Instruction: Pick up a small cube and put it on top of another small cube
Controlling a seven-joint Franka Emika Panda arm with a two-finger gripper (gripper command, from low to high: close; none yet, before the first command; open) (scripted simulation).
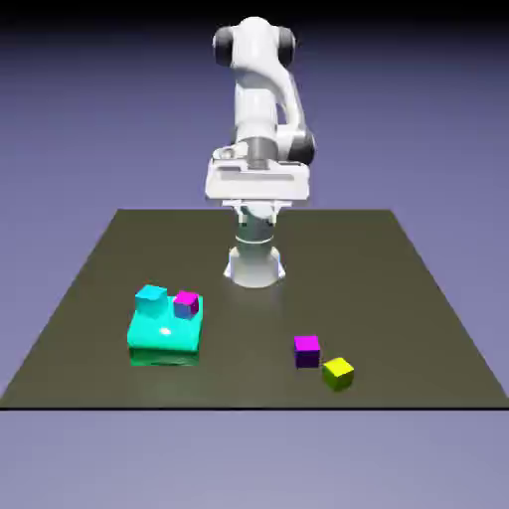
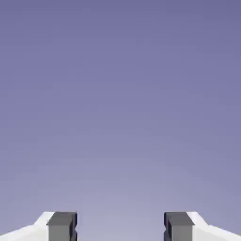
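Jaws (image 2: 120, 228) spread wide, nothing between 2 fingertips (image 2: 62, 227), only backdrop; small cube (image 1: 307, 350) on table (image 1: 418, 318), untouched.

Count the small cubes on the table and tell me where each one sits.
4. A cyan cube and a magenta-topped blue cube sit on the cyan block; the magenta-and-purple cube and yellow cube sit near the front, toward the exterior view's right.

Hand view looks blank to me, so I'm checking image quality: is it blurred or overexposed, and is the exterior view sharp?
Hand view: no blur, just plain backdrop with the gripper jaws apart. Exterior view: slightly soft, glare on the teal block; the small cube is clear.
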